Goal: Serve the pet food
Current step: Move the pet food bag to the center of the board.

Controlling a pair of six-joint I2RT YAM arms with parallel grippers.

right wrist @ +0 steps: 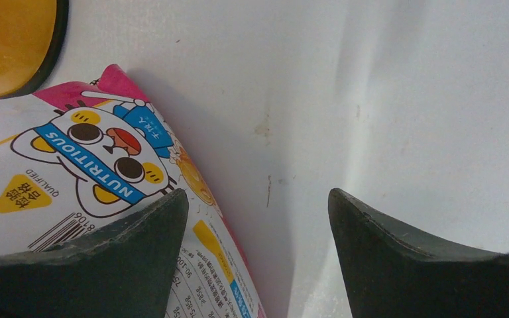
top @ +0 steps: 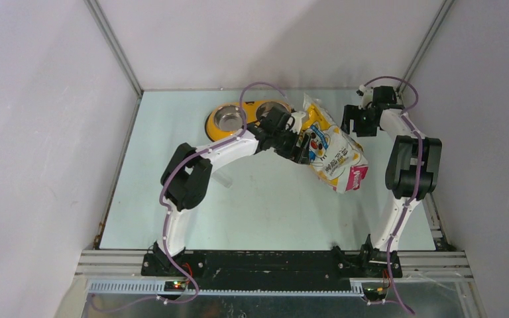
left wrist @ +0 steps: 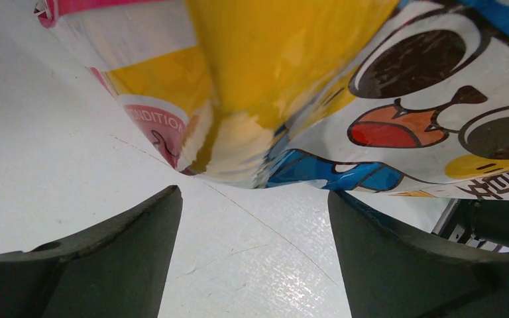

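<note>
bag of pet food (top: pixel 335 149) lies on bench (top: pixel 272 212), long axis from yellow bowl (top: pixel 238 120) toward near right | left hand (top: pixel 298 147) wide open, empty, at bag's left flank, nearer | right hand (top: pixel 358 123) open, empty, just beside its far end

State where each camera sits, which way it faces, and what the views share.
Top external: overhead at the near edge, looking down on the table; left arm and right arm show whole.
Left wrist: facing the food bag close up; left fingers show.
Right wrist: looking down beside the food bag; right fingers show.
Shared: all three see the food bag.
</note>
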